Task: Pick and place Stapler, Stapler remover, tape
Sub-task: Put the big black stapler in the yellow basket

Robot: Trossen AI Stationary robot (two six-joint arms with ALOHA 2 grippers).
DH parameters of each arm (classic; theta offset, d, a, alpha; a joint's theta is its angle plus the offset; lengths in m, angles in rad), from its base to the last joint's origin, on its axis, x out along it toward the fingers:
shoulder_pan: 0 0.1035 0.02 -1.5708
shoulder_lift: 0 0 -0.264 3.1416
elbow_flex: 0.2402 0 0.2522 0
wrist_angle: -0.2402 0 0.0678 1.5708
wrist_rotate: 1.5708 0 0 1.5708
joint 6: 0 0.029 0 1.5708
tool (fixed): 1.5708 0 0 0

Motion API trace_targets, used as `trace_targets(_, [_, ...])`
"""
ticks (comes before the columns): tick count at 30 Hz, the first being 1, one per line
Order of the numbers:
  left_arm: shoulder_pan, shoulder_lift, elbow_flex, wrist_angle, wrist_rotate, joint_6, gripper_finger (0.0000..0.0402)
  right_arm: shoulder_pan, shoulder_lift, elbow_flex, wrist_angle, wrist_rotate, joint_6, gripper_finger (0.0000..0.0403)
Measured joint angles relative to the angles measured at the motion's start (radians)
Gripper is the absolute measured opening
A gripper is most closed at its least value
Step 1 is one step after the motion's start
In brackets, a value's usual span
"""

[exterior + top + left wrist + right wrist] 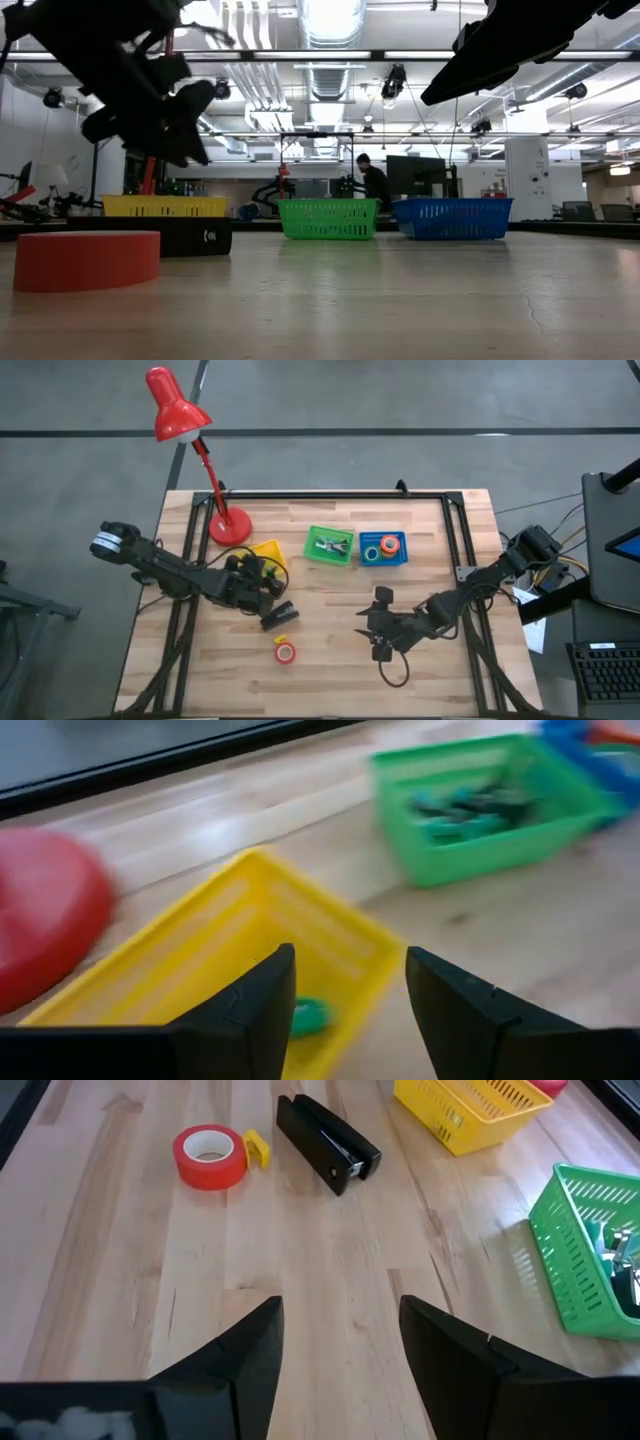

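1. Left tool [262, 592] hangs over the counter [330, 680] just beside the yellow basket [270, 550], its fingers [250, 1010] spread apart with nothing between them – released
2. Right tool [378, 622] hangs well above the bare middle-right of the counter, fingers [240, 1360] parted and empty
3. Stapler [327, 1142] lies flat on the counter just in front of the left tool, between the yellow basket and the red tape [210, 1156]
4. Red tape lies flat on the counter nearer the front edge, close to the stapler but apart from it – a small yellow piece [257, 1147] sits right beside it
5. Yellow basket holds a small green lump [308, 1016]
6. Green basket [329, 546] stands in the middle of the back row, with small pieces inside, too blurred to name
7. Blue basket [383, 548] stands just beside the green one and holds orange and green tape rolls [380, 547]
8. Red lamp [200, 450] stands on the back left of the counter, its base next to the yellow basket
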Motion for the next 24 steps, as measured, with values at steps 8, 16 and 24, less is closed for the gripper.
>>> trace_targets(8, [-0.032, 0.018, 0.009, 0.368, 0.190, 0.392, 0.0191, 0.000, 0.000, -0.003, 0.001, 0.000, 0.000, 0.0196])
trace_targets(16, [-0.062, 0.132, 0.009, 0.419, 0.404, 0.433, 0.0191, 0.000, 0.000, -0.006, 0.004, -0.001, 0.016, 0.0196])
trace_targets(24, [-0.111, 0.251, 0.029, 0.494, 0.448, 0.479, 0.0190, 0.000, 0.000, -0.008, 0.004, -0.001, 0.019, 0.0196])
